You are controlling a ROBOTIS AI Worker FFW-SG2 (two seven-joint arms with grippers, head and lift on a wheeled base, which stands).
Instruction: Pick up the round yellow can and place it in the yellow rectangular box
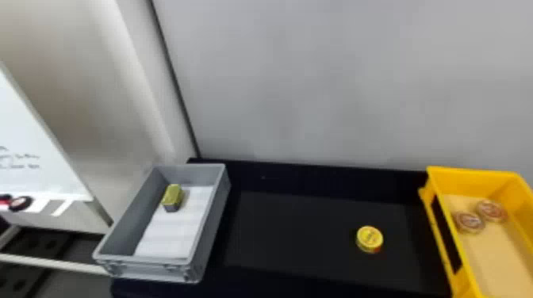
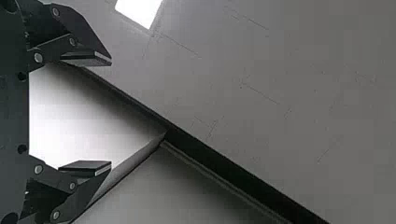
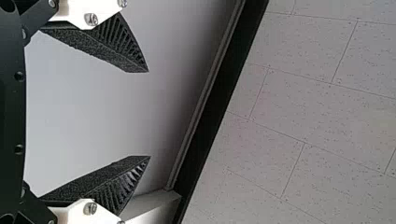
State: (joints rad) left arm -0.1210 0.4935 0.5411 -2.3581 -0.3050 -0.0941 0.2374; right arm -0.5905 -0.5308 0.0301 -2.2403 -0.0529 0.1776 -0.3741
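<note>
The round yellow can (image 1: 369, 239) rests on the black table, right of the middle in the head view. To its right stands the yellow rectangular box (image 1: 449, 241), with two round tins (image 1: 469, 222) lying inside on a tan bottom. My left gripper (image 2: 111, 113) is open in the left wrist view, its fingers wide apart and nothing between them. In the right wrist view my right gripper (image 3: 149, 114) is also open and holds nothing. Both are raised, with walls and ceiling behind their fingers, away from the can.
At the left end of the black table (image 1: 301, 237) sits a grey box (image 1: 206, 226), holding a small yellow-green block (image 1: 173, 197) on a white lining. A whiteboard (image 1: 35, 158) stands farther left, and a grey wall (image 1: 337, 87) rises behind the table.
</note>
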